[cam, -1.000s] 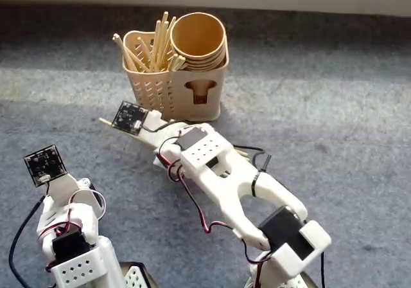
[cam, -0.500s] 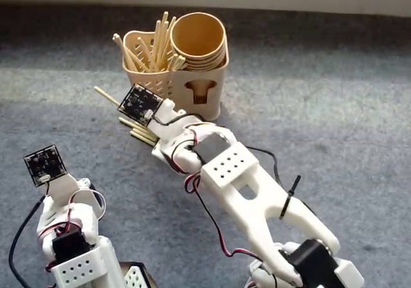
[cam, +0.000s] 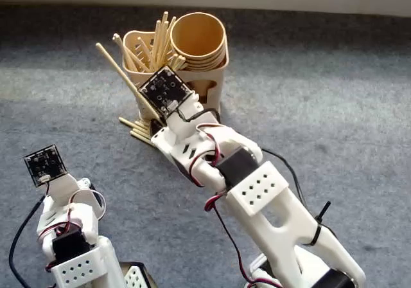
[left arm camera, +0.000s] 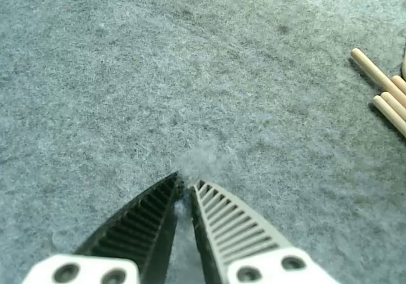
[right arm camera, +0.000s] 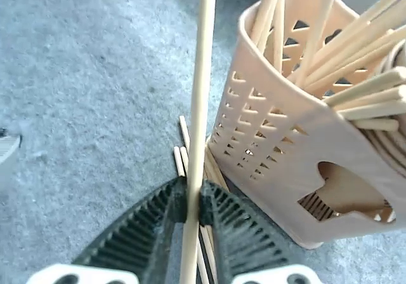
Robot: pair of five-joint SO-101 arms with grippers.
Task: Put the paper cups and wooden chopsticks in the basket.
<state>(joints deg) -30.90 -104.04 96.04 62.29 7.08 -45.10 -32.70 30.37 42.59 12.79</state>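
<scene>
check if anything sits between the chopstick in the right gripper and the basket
Nothing visible does. The right gripper holds the chopstick just outside the basket wall; chopsticks already standing inside crowd that compartment.

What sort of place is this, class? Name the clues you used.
Probably a tabletop robot training setup: two white robot arms on a grey felt-like mat, with a basket of wooden chopsticks and paper cups as practice objects.

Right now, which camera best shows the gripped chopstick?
Right wrist view: the held chopstick stands clamped between the right hand's jaws. High view shows its upper length beside the basket; left wrist view shows loose chopsticks.
</scene>
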